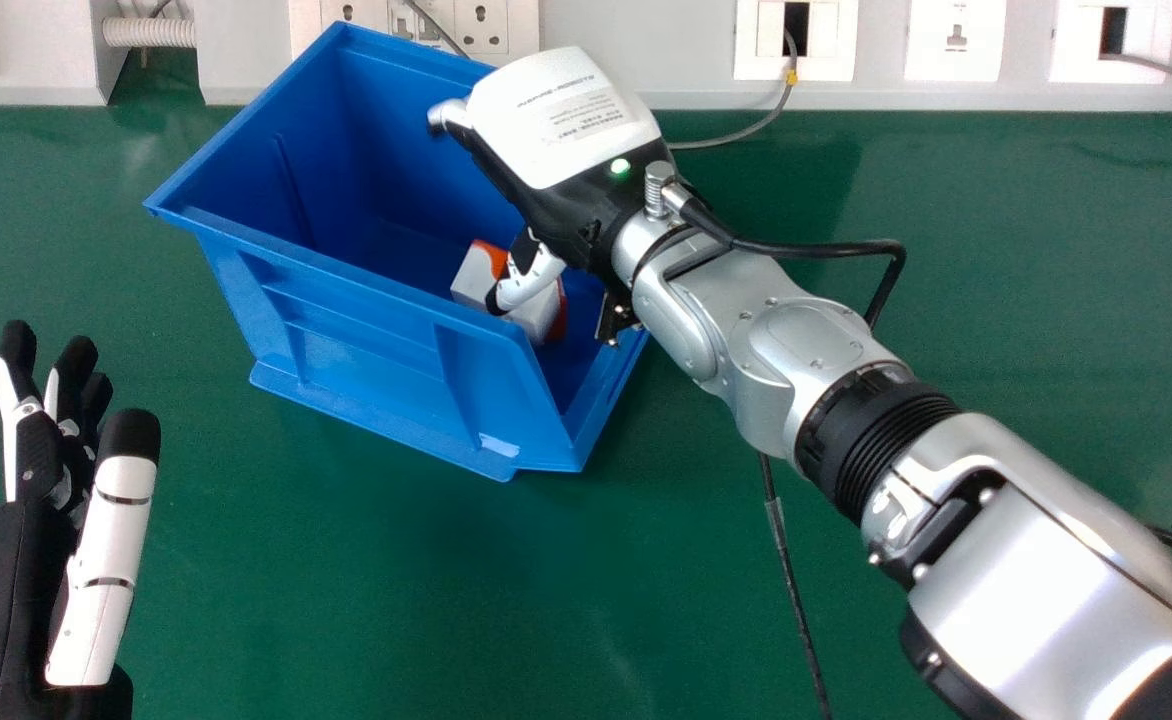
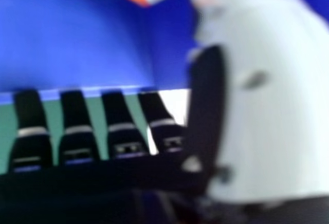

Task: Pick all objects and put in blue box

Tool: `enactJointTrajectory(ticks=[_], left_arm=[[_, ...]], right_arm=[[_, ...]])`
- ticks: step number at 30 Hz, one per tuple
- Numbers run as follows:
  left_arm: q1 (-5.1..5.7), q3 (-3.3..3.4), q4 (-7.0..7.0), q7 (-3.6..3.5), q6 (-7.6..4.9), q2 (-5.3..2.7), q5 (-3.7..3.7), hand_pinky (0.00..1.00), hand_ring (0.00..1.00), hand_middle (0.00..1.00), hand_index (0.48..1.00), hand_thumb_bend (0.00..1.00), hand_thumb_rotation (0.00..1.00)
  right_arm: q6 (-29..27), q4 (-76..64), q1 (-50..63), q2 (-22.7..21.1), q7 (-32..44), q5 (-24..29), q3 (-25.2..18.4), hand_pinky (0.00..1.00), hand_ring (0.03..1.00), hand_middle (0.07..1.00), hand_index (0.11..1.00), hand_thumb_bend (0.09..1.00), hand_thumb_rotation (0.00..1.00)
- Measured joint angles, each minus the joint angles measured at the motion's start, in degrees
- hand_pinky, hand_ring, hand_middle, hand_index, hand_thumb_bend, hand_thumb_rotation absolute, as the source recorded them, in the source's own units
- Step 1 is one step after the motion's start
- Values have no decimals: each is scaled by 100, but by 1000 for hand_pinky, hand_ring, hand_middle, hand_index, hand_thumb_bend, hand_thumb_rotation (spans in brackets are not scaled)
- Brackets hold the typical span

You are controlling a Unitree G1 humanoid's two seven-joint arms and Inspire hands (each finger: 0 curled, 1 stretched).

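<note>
One white carton (image 1: 471, 281) with orange patches lies inside the blue box (image 1: 346, 340), below the right hand (image 1: 561, 115) and right behind its thumb (image 1: 531, 278) as the head view has it. The thumb covers the middle of the carton, so whether the two touch, I cannot tell. The right hand is open: its fingers (image 2: 77, 144) run straight and a little apart, the thumb stands off from them, and nothing is gripped between. It hangs over the blue box, palm side down into it, with its back turned up and its wrist above the rim at the end nearest the robot's right arm. In the right hand view, a blurred orange and white piece of the carton shows beyond the fingertips, near the thumb, with the blue walls around it.

Well apart from the blue box, to the robot's left of it, is the left hand (image 1: 21, 570), also open, its fingers pointing away from the robot and holding nothing. Beneath both hands spreads the green desk (image 1: 646, 580). Past the right hand, along the far edge, run wall sockets (image 1: 484, 28), and a black cable (image 1: 791, 570) lies nearer the robot, under the right forearm.
</note>
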Motion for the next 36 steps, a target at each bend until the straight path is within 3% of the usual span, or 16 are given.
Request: enactJointTrajectory(ticks=[7,15,18,25,29,36], left_arm=[[-30,0,1,-3,-3,3,32,1000,1000,1000,1000,545,815],[-69,-6,0,22,26,10,52,1000,1000,1000,1000,557,818],[-74,-5,-3,64,75,16,67,1000,1000,1000,1000,555,822],[-112,-12,-8,79,167,32,124,1000,1000,1000,1000,543,827],[-145,-24,-9,90,189,28,170,1000,1000,1000,1000,515,829],[-187,-18,-14,104,190,39,168,1000,1000,1000,1000,526,836]], right_arm=[[-43,-359,8,-152,-30,8,-25,868,986,991,989,639,444],[-38,-1516,376,-674,-82,18,-196,854,985,998,997,557,472],[-19,-2340,754,-1021,-124,16,-390,849,982,999,997,540,472],[109,-4253,1934,-1857,128,63,-1082,807,962,1000,1000,433,576],[99,-4794,2727,-2207,121,72,-1434,796,954,1000,996,436,594],[-104,-4879,3765,-2541,-59,264,-1913,809,951,1000,998,465,671]])
